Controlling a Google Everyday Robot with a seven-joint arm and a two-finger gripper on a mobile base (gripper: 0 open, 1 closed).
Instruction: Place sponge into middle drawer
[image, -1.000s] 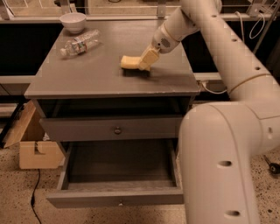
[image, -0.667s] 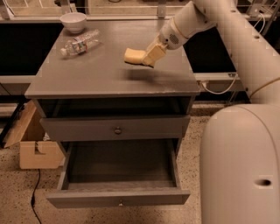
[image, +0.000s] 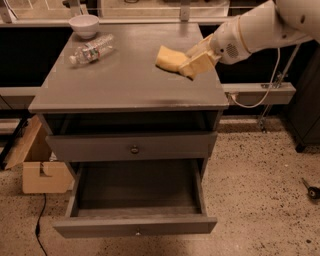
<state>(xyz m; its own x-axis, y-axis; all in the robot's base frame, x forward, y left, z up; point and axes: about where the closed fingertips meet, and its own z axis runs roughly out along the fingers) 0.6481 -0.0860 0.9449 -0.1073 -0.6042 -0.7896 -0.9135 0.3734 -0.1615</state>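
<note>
The pale-yellow sponge (image: 170, 58) is held in the air just above the right part of the grey cabinet top (image: 125, 80). My gripper (image: 192, 62) reaches in from the upper right and is shut on the sponge's right end. The middle drawer (image: 135, 192) is pulled wide open below, its grey interior bare, with a small knob on its front. The upper drawer (image: 132, 147) with the dark round knob is closed.
A clear plastic bottle (image: 92, 49) lies on the top at the back left, next to a white bowl (image: 84, 25). A cardboard box (image: 40, 167) stands on the floor left of the cabinet. A cable (image: 260, 95) hangs at the right.
The sponge has been lifted off the cabinet top in my gripper. The arm now fills less of the right side.
</note>
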